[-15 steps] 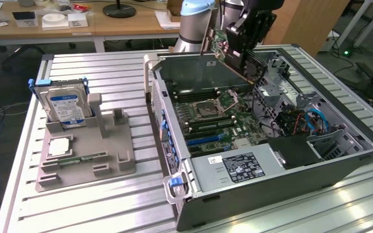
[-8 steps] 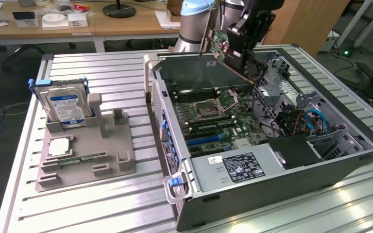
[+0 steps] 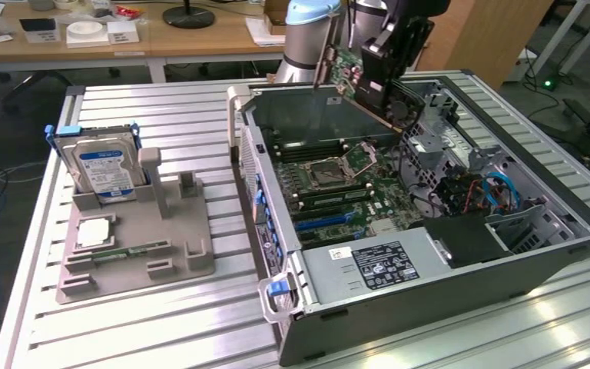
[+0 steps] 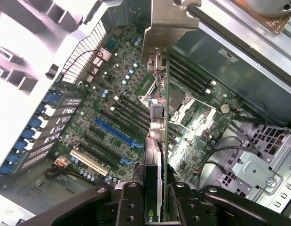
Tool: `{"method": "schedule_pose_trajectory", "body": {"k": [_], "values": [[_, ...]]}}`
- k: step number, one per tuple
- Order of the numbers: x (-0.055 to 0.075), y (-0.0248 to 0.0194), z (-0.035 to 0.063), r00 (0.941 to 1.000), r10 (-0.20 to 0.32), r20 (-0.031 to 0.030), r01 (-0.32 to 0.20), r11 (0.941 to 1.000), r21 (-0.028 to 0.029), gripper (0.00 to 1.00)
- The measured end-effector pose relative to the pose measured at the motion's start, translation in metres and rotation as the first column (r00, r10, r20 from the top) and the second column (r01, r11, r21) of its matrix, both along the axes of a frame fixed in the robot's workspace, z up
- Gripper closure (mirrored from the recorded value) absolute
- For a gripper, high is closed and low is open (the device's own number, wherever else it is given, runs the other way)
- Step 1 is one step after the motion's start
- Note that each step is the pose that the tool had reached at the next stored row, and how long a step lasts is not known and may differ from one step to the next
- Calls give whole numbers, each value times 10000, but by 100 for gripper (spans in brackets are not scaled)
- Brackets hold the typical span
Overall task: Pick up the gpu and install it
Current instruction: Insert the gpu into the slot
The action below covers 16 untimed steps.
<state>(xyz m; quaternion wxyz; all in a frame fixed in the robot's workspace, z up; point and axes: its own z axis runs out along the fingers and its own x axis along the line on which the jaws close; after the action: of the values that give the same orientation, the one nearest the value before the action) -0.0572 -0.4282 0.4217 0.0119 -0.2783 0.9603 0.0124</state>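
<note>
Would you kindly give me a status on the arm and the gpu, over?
Gripper jaws shut on the gpu. Card held above the open computer case, not seated. Blue slot on the motherboard bare, nothing seen across it.

An open computer case [image 3: 459,301] lies on its side on a slotted aluminium bench [image 3: 151,330], its green motherboard [image 3: 352,196] and labelled power supply [image 3: 377,265] exposed. Beside it, at the exterior view's left, a grey holder [image 3: 187,231] carries an upright hard drive [image 3: 105,171] with a blue label, a flat processor chip [image 3: 92,232] and a narrow memory stick [image 3: 131,252]. On the board, a blue slot [image 4: 114,133] runs beside a white slot [image 4: 89,161].
</note>
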Motion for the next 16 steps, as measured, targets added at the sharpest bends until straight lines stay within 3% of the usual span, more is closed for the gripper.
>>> {"method": "schedule_pose_trajectory", "body": {"k": [16], "values": [[0,-13,0,9951,991,0,-991,9951,0,73]]}}
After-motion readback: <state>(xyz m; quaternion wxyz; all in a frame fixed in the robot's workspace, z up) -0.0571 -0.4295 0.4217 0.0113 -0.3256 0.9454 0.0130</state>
